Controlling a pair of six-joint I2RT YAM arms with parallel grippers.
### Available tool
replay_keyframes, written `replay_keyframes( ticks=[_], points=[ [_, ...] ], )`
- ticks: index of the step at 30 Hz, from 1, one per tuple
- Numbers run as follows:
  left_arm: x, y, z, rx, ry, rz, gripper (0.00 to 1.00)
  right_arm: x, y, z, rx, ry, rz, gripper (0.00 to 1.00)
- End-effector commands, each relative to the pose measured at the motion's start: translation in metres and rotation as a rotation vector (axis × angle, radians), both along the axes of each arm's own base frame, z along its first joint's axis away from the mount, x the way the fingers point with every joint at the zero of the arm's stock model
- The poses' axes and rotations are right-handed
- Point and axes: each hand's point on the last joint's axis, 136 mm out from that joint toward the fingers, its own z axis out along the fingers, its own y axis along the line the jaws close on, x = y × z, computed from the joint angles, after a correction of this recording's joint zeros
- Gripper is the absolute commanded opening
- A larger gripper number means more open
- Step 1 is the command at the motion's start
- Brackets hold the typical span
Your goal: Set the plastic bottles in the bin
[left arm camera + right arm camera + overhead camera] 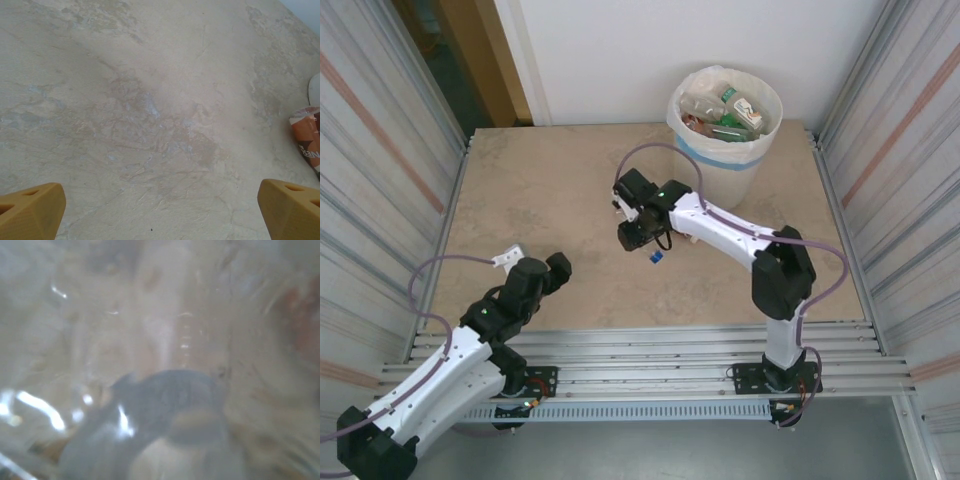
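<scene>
Though blurry (close), clear bottle (175, 340)

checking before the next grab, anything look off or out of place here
Nothing spilled or damaged. The bin is heaped to its rim with plastic bottles, so more may slide off. One blue-capped bottle is held in the right gripper.

Matt marbled table (550, 190), glossy clear plastic bottle (160, 340) (blurred close-up)
</scene>
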Motion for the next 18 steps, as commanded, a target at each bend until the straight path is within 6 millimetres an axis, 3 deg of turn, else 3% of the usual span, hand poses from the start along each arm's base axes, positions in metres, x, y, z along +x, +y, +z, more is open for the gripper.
replay_keyframes(
  ticks=[1, 12, 18],
  points=[
    [0.002, 0.007, 0.005, 0.025, -0.018, 0.026, 0.99, 0.005, -0.013, 0.058, 0.066, -0.095, -0.054, 0.12],
    [0.004, 0.008, 0.021, 0.054, -0.057, 0.004, 0.99, 0.04, -0.081, 0.222, 0.254, -0.442, -0.187, 0.09],
    [0.006, 0.006, 0.021, 0.036, -0.066, 0.002, 0.99, 0.074, -0.137, 0.277, 0.279, -0.584, -0.302, 0.12]
  ],
)
